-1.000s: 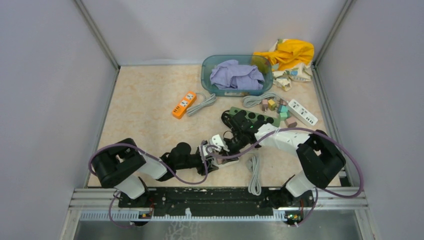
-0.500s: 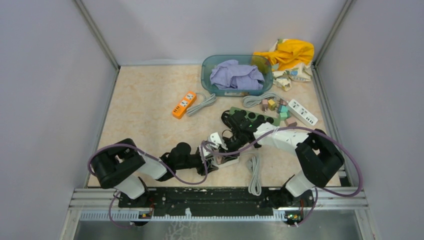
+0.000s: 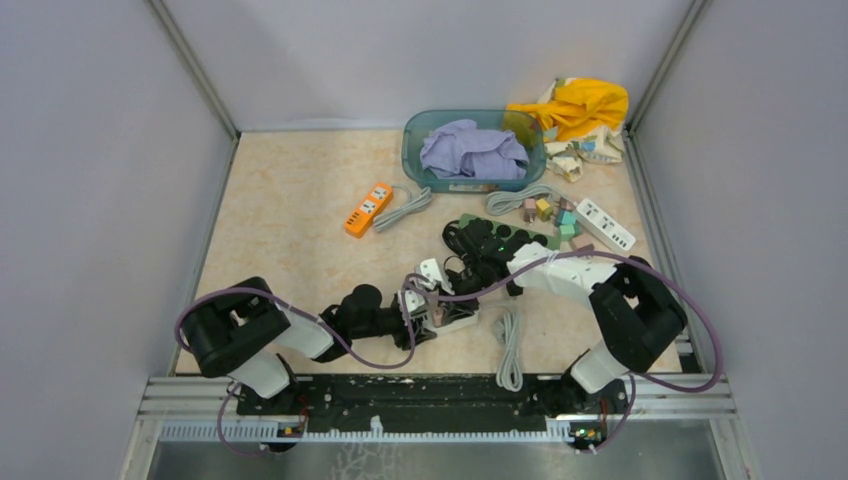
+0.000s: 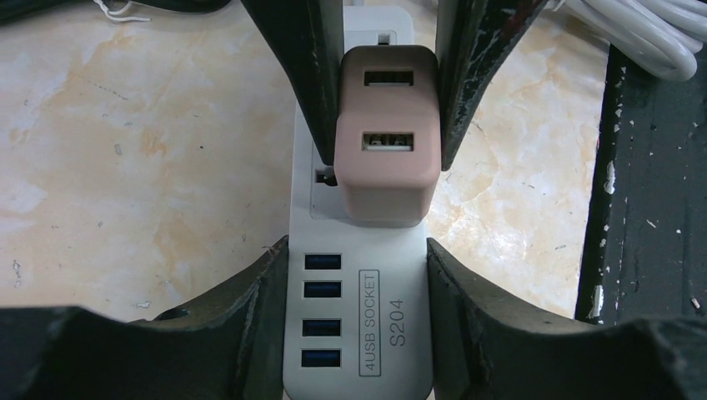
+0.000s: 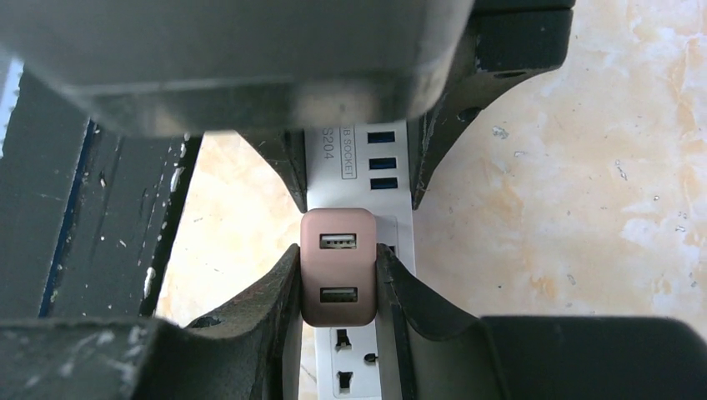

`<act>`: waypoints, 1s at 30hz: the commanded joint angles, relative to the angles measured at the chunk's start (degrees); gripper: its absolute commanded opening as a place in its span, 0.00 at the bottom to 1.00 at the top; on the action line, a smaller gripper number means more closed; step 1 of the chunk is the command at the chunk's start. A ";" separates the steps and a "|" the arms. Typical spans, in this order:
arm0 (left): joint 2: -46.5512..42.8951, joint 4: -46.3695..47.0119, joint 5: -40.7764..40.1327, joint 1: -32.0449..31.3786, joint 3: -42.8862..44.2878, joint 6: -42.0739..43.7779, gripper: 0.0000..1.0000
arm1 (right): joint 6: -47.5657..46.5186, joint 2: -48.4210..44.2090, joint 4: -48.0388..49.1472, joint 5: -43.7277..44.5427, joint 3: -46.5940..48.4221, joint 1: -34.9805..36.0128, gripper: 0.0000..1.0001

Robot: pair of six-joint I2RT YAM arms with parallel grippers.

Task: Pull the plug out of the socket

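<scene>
The right tool [image 5: 338,268] is closed on the plug [image 4: 385,142], a small pinkish-brown charger block with rounded corners and two USB slots on its upper face. The tool's two dark fingers [image 5: 279,292] press flat against the block's opposite sides. The plug stands on the white socket strip [image 4: 358,333], near the middle of its length and just beside a row of four blue USB ports. The view does not show whether its pins are fully seated.

The left tool [image 4: 354,287] grips the same strip from the other end. Its black fingers [image 4: 263,292] clamp the strip's long edges at the ports, where printed lettering reads "4USB SOCKET S204". The two tools face each other along the strip, close together but not touching.

From the overhead camera, the strip lies on the beige marbled worktop [image 3: 290,230], near the front edge and slightly right of centre, with both arms reaching low and meeting over it. A coiled white cable [image 3: 508,345] lies just to its right.

Farther back are an orange power strip [image 3: 368,208] with a grey cord, a green power strip [image 3: 535,238], and another white power strip [image 3: 605,223] towards the right wall. A cluster of small coloured adapters [image 3: 555,212] sits between the green and white ones. A teal basin [image 3: 410,140] against the back wall holds a crumpled purple cloth [image 3: 470,148], and a yellow cloth [image 3: 580,105] is bunched in the far right corner.
</scene>
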 commanded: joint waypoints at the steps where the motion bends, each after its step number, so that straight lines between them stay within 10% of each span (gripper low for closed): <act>1: -0.83 1.72 0.40 -0.06 -0.31 0.12 0.01 | -6.61 -0.82 -1.68 -3.79 2.84 -2.12 0.00; 30: -1.06 1.54 0.18 0.25 -0.33 0.00 0.01 | -4.74 -4.37 2.89 -6.74 -0.17 -3.58 0.00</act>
